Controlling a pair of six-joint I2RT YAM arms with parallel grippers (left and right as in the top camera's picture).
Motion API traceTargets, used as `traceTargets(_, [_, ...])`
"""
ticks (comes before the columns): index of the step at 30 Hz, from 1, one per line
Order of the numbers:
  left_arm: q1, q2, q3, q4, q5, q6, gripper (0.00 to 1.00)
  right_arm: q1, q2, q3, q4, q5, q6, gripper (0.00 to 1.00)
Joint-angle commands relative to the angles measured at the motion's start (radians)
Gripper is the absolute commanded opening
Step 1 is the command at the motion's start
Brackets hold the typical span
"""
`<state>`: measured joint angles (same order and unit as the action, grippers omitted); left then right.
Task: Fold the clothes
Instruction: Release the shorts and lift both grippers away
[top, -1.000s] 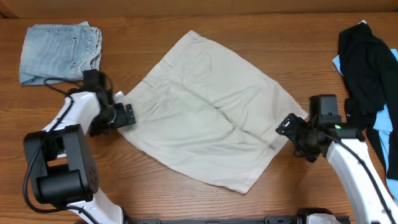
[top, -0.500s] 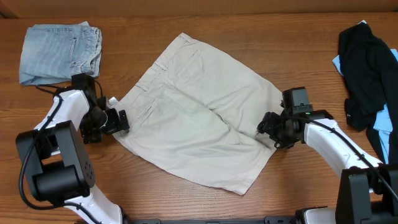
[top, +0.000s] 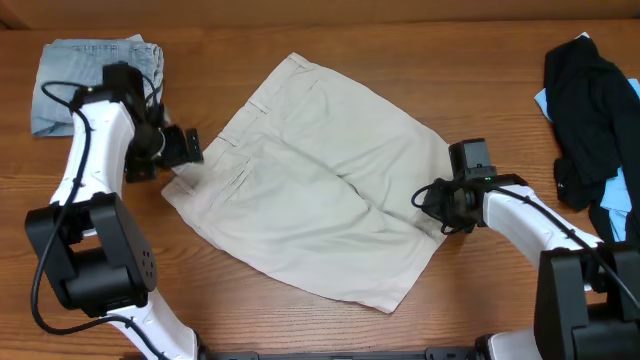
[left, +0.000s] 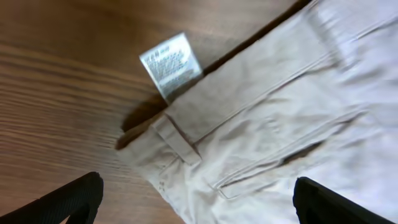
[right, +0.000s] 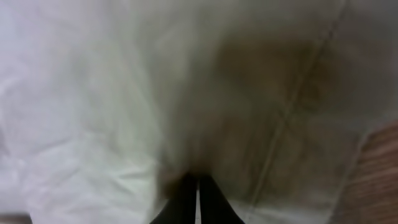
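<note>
The clothes (top: 320, 180), beige shorts, lie spread flat in the middle of the table, waistband to the upper left. My left gripper (top: 185, 147) stands open at the waistband's left corner. In the left wrist view its fingers (left: 74, 199) straddle that corner (left: 280, 124) without touching it, and the white label (left: 171, 62) sticks out just beyond. My right gripper (top: 430, 203) is at the right leg's edge. The right wrist view shows it (right: 198, 186) shut, with beige fabric (right: 124, 93) pinched and bunched at the tips.
A folded light-blue denim garment (top: 95, 80) lies at the back left, close behind the left arm. A black garment (top: 590, 110) over light-blue cloth (top: 541, 100) lies heaped at the right edge. Bare wood shows in front of the shorts.
The right gripper slid onto the shorts' right edge and closed on the fabric. The left gripper, still open, moved away from me along the waistband corner. The shorts shifted slightly left.
</note>
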<state>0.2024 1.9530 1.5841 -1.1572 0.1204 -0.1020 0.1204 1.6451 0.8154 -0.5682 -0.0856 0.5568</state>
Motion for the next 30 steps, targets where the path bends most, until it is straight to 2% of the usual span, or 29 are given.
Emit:
traceTargets(1, [-0.013,0.003,0.127,-0.046,0.011,-0.011,1.0,0.001,0.077,-0.01,0.01,0.013,0.024,0.07])
traceTargets(6, [-0.024,0.003,0.214,-0.072,0.011,-0.011,1.0,-0.006,0.149,-0.01,0.103,0.024,0.027,0.09])
traceTargets(12, [-0.043,0.003,0.223,-0.039,0.011,-0.011,1.0,-0.077,0.28,0.026,0.24,0.043,0.026,0.09])
traceTargets(19, [-0.055,0.003,0.223,0.005,0.012,-0.011,1.0,-0.183,0.448,0.204,0.313,0.039,-0.007,0.09])
traceTargets(25, [-0.066,0.003,0.223,0.078,0.012,-0.011,1.0,-0.189,0.542,0.428,0.314,0.04,-0.091,0.09])
traceTargets(30, [-0.066,0.003,0.225,0.136,0.011,-0.01,1.0,-0.19,0.548,0.53,0.297,0.04,-0.113,0.13])
